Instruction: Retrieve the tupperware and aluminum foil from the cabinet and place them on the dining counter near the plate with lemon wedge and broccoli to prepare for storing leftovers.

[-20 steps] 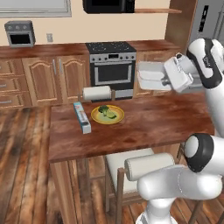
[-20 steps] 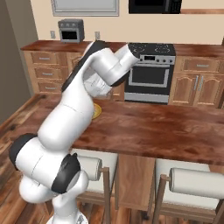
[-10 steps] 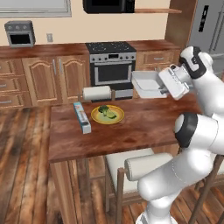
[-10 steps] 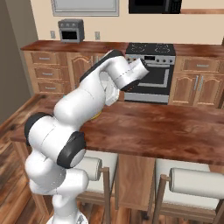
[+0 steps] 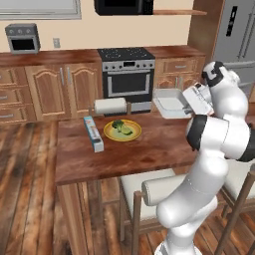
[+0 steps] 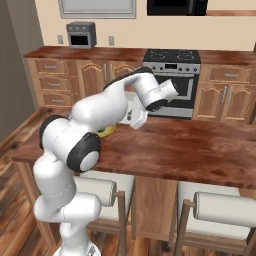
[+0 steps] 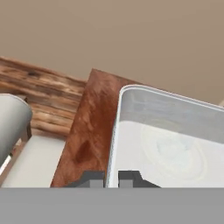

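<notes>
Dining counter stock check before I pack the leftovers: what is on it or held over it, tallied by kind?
Aluminum foil box: 1
Yellow plate: 1
Broccoli floret: 1
Lemon wedge: 1
Tupperware, gripped at its rim by the pincer above the dining counter: 1
Total: 5

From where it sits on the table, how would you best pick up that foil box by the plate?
Grip the foil box across its narrow width near the middle, coming straight down from above. It lies flat and long on the table, its long sides free: the plate lies beside it, apart, and the midpoint keeps it balanced.
</notes>
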